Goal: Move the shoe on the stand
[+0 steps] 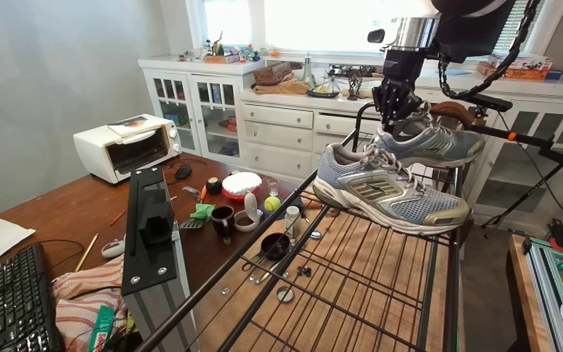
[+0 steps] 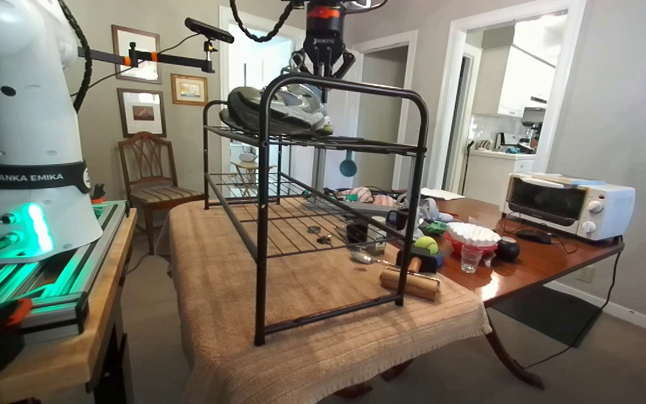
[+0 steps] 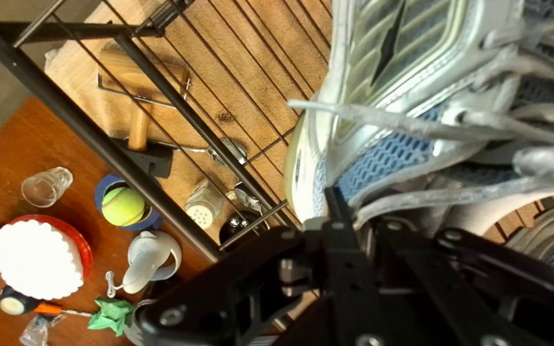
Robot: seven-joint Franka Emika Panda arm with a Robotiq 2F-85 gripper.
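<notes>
In an exterior view, there's the gripper [image 1: 389, 123], clamped on the heel of the shoe [image 1: 440, 142], its twin [image 1: 394, 190] just beside! In an exterior view, the stand [image 2: 262, 241] rises from a towel [image 2: 216, 269] near the front edge of the bench [image 2: 547, 258], shoe up at its slatted top (touching the bars or not, I can't say), a toaster oven [image 2: 553, 202] on the right-hand corner. In the wrist view, a glass [image 3: 46, 187] stands near the bench's upper-left edge.

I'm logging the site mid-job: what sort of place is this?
Most likely a home, perhaps its dining room: there are built-in white cabinets, a wooden chair and what looks like an adjoining kitchen.
</notes>
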